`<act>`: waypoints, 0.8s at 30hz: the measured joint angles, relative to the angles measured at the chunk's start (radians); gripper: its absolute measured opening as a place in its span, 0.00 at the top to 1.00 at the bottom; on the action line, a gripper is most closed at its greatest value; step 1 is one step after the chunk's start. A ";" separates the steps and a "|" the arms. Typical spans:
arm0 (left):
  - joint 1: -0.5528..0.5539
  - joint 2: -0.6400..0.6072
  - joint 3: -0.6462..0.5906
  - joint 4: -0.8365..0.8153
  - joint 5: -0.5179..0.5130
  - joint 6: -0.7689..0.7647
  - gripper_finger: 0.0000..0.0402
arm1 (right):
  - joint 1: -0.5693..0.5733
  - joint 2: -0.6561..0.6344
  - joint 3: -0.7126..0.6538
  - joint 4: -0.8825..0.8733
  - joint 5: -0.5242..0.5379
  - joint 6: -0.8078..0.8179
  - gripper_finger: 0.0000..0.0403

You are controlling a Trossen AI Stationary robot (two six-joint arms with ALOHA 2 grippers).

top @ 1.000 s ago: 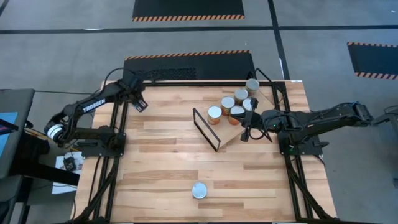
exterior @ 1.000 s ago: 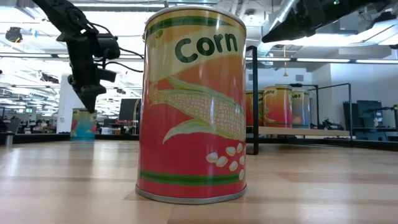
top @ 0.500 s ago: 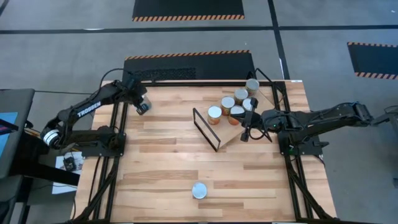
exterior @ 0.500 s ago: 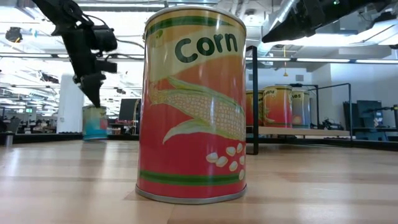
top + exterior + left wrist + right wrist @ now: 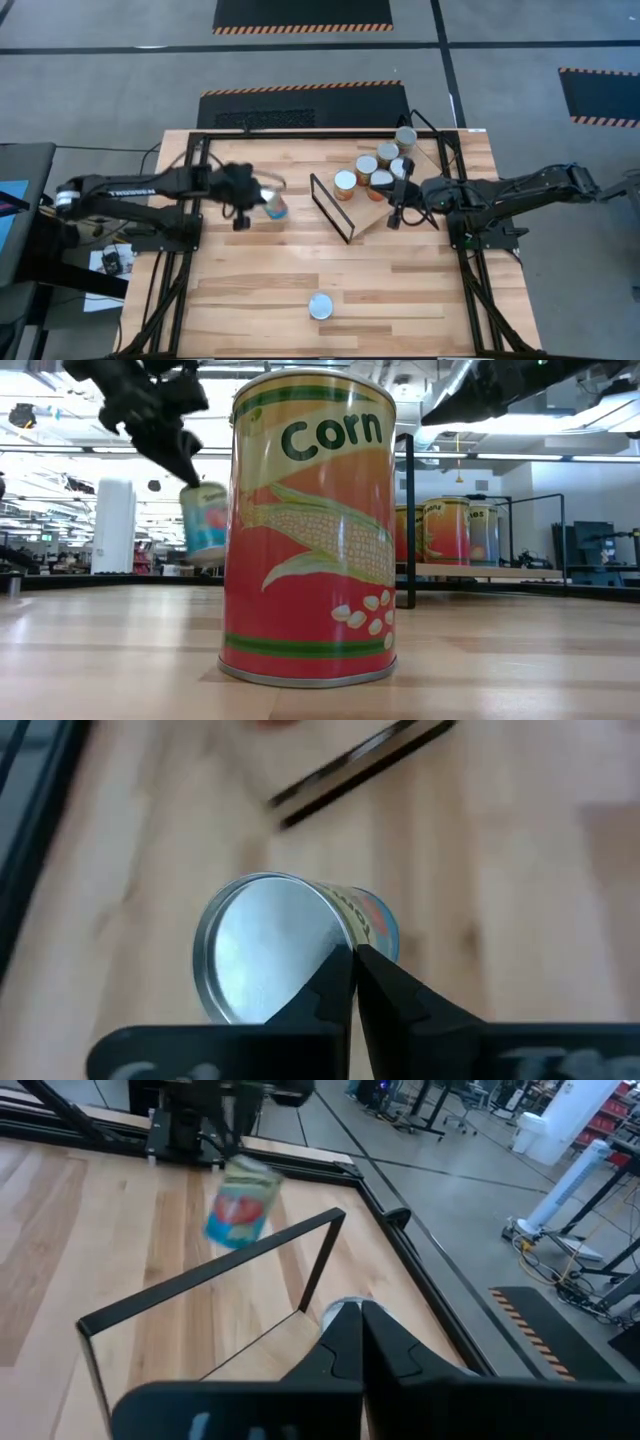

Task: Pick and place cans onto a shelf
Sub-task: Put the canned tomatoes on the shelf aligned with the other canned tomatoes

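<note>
My left gripper is shut on a blue-and-red labelled can above the table's middle left, and this can also shows in the low view and in the right wrist view. The shelf lies right of the table's middle, its black wire frame facing the held can. Several cans stand on the shelf. A corn can stands alone near the front edge. My right gripper hangs shut over the shelf, touching nothing. My left gripper pinches the can's top rim between its two fingers, at the edge of the silvery lid. The fingers come slanting down from the table's left. The can hangs tilted below them, lifted clear of the table.
Black frame rails run along the table's left and right sides. The tall corn can fills the middle of the low view. Bare wood lies between the held can and the wire frame.
My left gripper has taken hold of the can at the table's far left corner and lifted it clear. It has swung toward the right and a little toward the near edge, closer to the shelf's frame, and the can has tipped over. My right arm has kept still.
</note>
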 joint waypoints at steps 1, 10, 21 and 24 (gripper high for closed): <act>-0.056 0.013 0.000 0.031 -0.015 -0.021 1.00 | 0.003 0.000 0.000 0.001 0.000 0.000 0.98; -0.382 0.208 0.001 0.402 -0.095 -0.121 1.00 | 0.007 0.000 0.000 0.001 0.001 0.001 0.98; -0.449 0.540 0.134 0.635 -0.114 -0.086 1.00 | 0.007 0.000 0.001 0.001 0.003 -0.005 0.97; -0.449 0.626 0.206 0.637 -0.113 -0.049 1.00 | 0.007 0.000 0.001 0.000 0.002 -0.008 0.97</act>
